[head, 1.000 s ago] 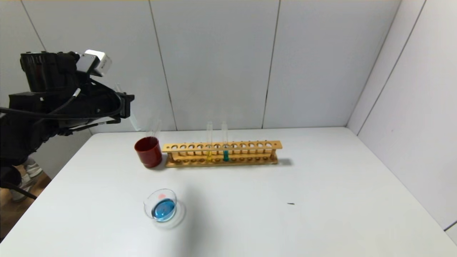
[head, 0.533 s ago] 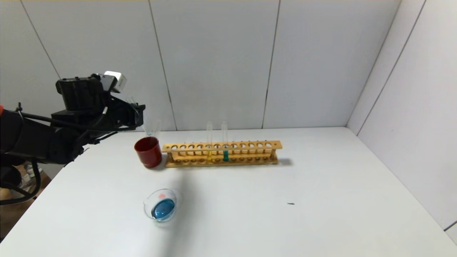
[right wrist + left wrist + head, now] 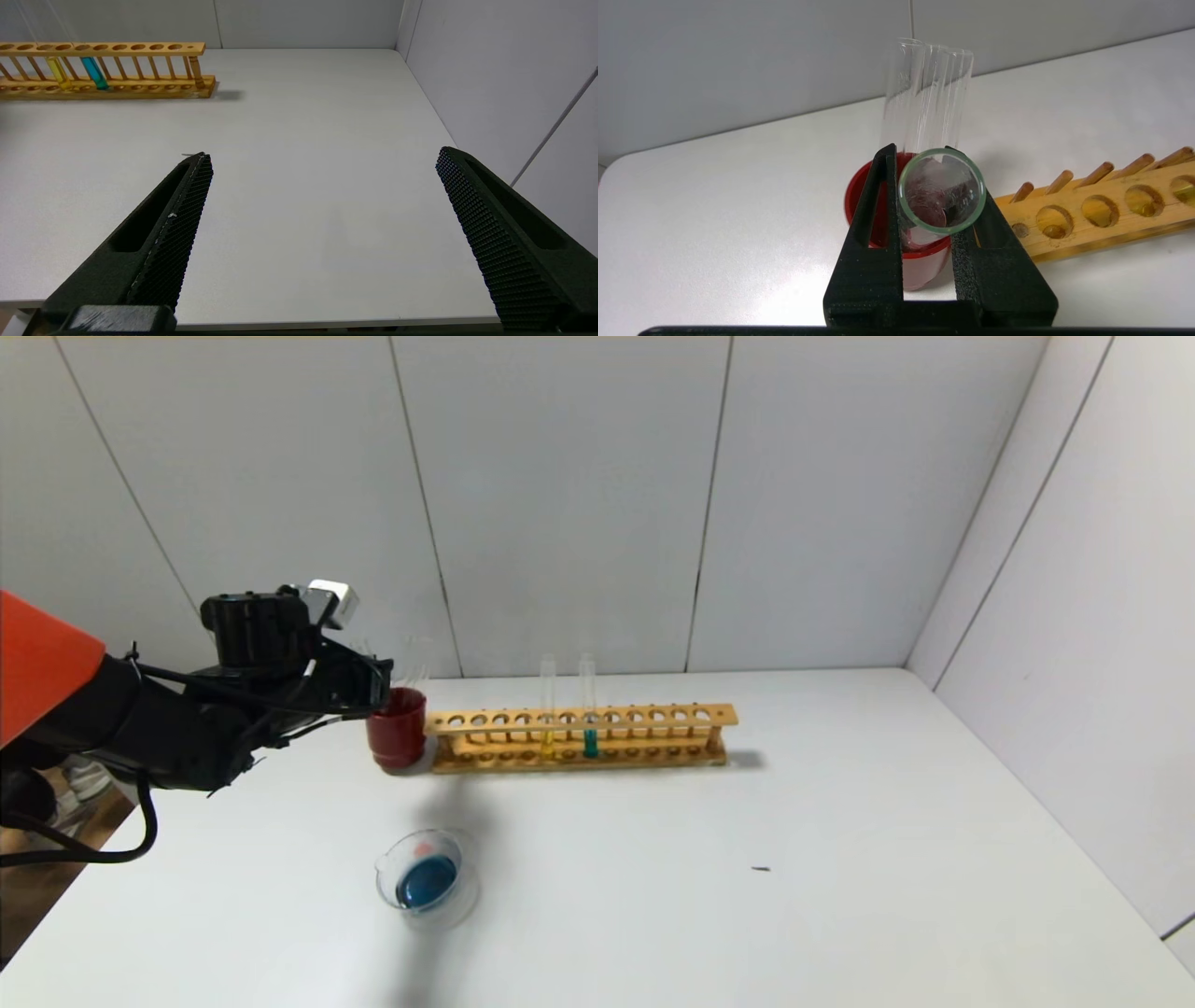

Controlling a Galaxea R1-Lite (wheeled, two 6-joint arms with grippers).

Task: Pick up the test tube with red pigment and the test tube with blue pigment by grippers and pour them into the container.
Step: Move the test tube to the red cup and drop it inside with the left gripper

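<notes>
My left gripper [image 3: 378,686] [image 3: 920,149] is shut on an empty clear test tube [image 3: 941,190], held tilted with its lower end inside the dark red cup [image 3: 397,733] [image 3: 920,266]. No tube with orange-red liquid shows. The test tube with blue pigment [image 3: 590,742] [image 3: 94,72] stands in the wooden rack [image 3: 653,717] [image 3: 140,86]. The container [image 3: 425,877], a low glass dish, holds blue liquid with a pink smear at its far side and sits at the front left. My right gripper [image 3: 323,154] is open and empty over the table's right front, out of the head view.
A tube with yellow liquid [image 3: 547,739] [image 3: 58,73] stands beside the teal one. Other empty clear tubes [image 3: 924,88] lean in the red cup, which touches the rack's left end [image 3: 1111,219]. A small dark speck [image 3: 761,869] lies on the white table.
My left arm has come down and rightwards from high at the left to the red cup. The tube it holds now dips into the cup. The rack and dish have not moved.
</notes>
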